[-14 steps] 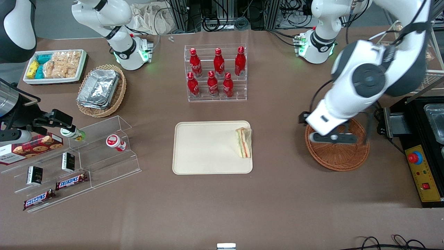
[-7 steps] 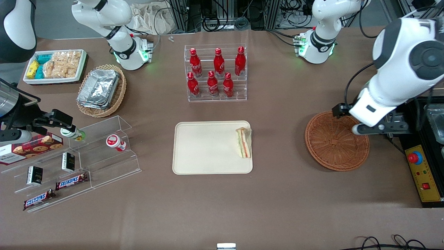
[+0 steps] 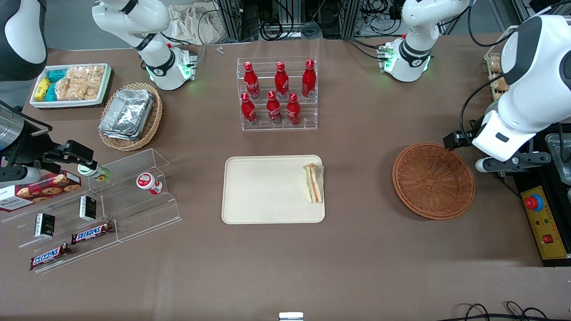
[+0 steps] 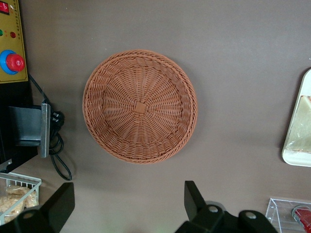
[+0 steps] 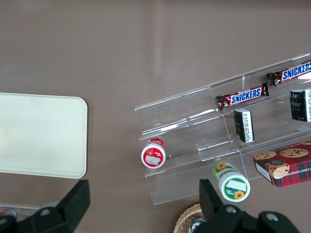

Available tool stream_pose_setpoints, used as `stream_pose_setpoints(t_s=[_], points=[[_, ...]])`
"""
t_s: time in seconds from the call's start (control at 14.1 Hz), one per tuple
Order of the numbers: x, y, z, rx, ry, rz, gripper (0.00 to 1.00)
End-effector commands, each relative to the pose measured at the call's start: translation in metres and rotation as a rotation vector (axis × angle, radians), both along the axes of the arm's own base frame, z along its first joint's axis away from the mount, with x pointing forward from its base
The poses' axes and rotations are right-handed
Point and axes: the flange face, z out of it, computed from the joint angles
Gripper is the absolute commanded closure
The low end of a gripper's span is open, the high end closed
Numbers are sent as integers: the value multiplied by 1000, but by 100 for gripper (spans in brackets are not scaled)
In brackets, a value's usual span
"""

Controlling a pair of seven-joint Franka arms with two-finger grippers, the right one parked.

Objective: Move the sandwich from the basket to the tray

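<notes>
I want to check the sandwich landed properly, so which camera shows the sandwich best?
The front view: the whole sandwich lies on the tray by its edge nearest the basket. The left wrist view catches only a pale sliver of it; the right wrist view shows just bare tray. The open gripper hovers empty beside the basket.

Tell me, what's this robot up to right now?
It is moving a sandwich from a basket to a tray, and that looks done. The sandwich lies on the tray, at the edge nearest the basket, which holds nothing. The working arm's hand is open and empty, up above the table beside the basket, toward its own end of the table.
</notes>
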Motion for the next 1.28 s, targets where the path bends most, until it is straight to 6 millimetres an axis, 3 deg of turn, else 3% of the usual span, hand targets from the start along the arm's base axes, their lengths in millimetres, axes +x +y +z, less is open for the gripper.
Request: stream_pose_setpoints(t_s=[0.0, 0.57, 1.2], points=[[-3, 6, 11, 5, 1, 0, 0], [-4, 41, 23, 5, -24, 27, 0], [-3, 48, 42, -56, -58, 73, 0]])
